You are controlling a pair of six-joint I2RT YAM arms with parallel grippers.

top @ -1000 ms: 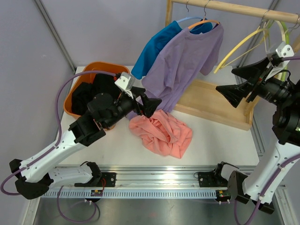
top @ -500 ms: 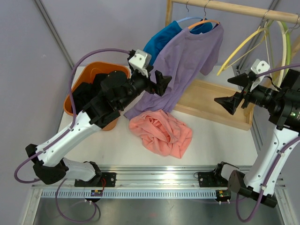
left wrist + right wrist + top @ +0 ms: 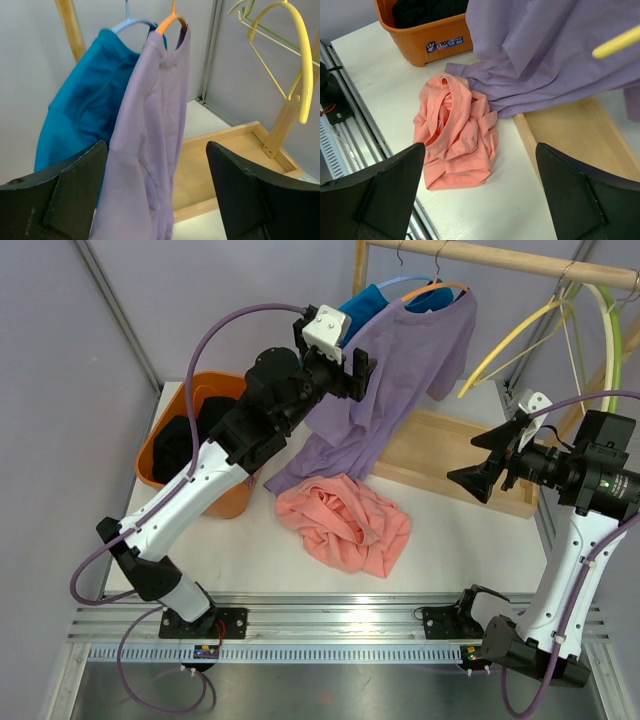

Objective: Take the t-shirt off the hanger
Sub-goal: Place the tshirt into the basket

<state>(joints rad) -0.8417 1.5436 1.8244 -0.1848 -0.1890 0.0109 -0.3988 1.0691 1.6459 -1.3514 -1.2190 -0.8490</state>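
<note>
Purple tee [image 3: 405,365] hangs on orange hanger [image 3: 436,285] from wooden rail [image 3: 500,258] at back of table [image 3: 470,540]. A teal shirt [image 3: 352,315] on a light-blue hanger [image 3: 400,279] is just beside it on the left. Tee's lower hem drapes past near edge of wooden tray [image 3: 425,445] onto the tabletop & meets a crumpled salmon garment [image 3: 345,525] lying in front. L gripper [image 3: 335,362] is up high at tee's left sleeve/side, jaws apart, nothing clamped btwn them. In its wrist view the fingers [image 3: 75,192] frame the tee's side edge, w/ teal shirt to the left and tray behind. Can't tell if either finger touches the cloth. R gripper [image 3: 478,462] hovers over right part of tray, well apart from tee, jaws spread wide & empty. Its wrist cam looks down on salmon garment, tee's hem and orange bin [image 3: 405,45]. Bin stands at table's left side w/ dark clothes [image 3: 425,10] inside. Bare yellow hangers [image 3: 306,70] hang at rail's right end, above the R arm.
</note>
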